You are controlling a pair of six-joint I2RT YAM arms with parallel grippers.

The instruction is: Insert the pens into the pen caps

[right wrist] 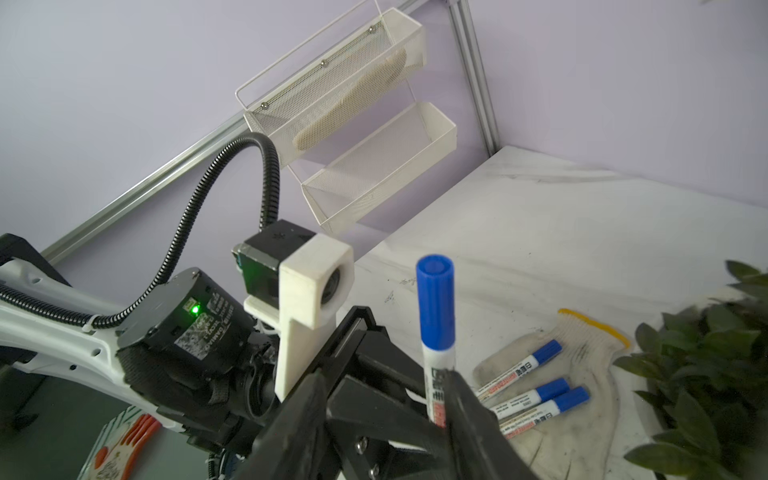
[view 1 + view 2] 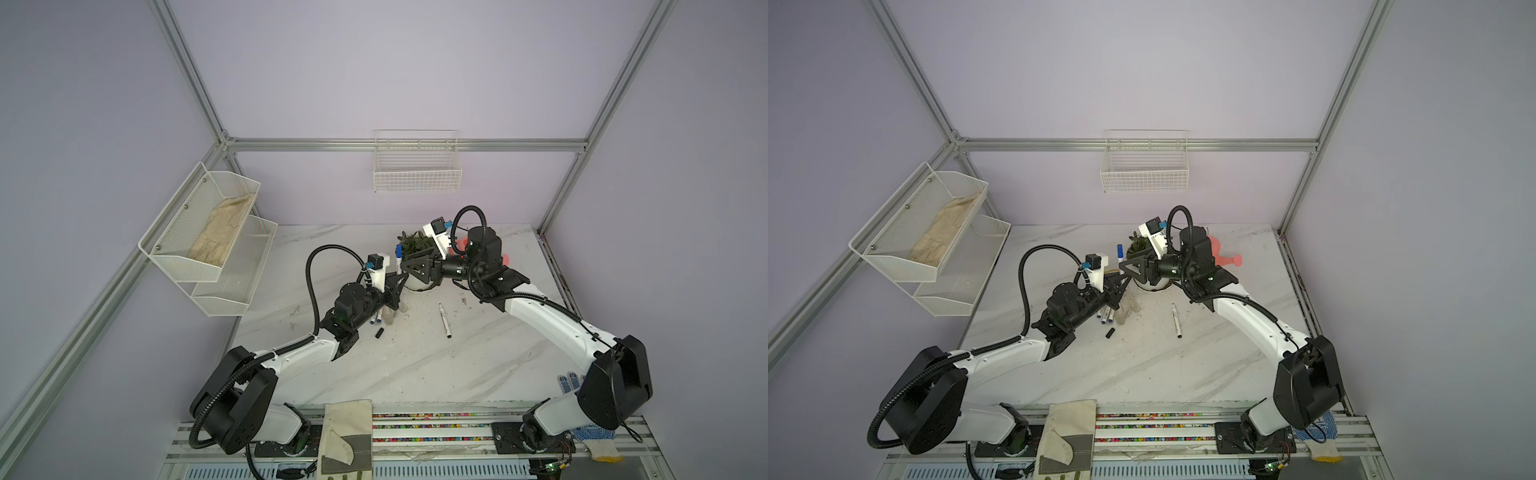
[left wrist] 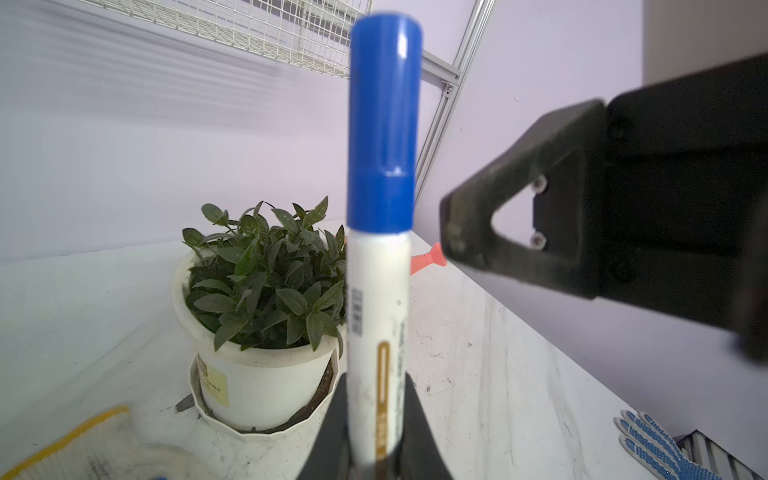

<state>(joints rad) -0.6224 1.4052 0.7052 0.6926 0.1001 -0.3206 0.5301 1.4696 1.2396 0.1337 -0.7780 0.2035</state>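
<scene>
My left gripper [image 3: 376, 436] is shut on a white pen [image 3: 376, 316] and holds it upright, with a blue pen cap [image 3: 382, 124] seated on its tip. In both top views this pen [image 2: 399, 264] [image 2: 1120, 262] stands beside the plant. My right gripper [image 1: 386, 415] is open, one finger [image 1: 465, 407] right beside the barrel below the cap [image 1: 435, 299]. Three blue-capped pens [image 1: 525, 397] lie on a work glove. An uncapped pen [image 2: 444, 320] lies on the table and a black pen cap [image 2: 379, 333] lies apart from it, near the left arm.
A white potted plant [image 2: 417, 282] stands just behind both grippers. A soiled work glove [image 1: 582, 353] lies under the capped pens. An orange-red object [image 2: 1225, 259] sits behind the right arm. Mesh shelves [image 2: 208, 232] hang left, a wire basket [image 2: 417, 166] on the back wall.
</scene>
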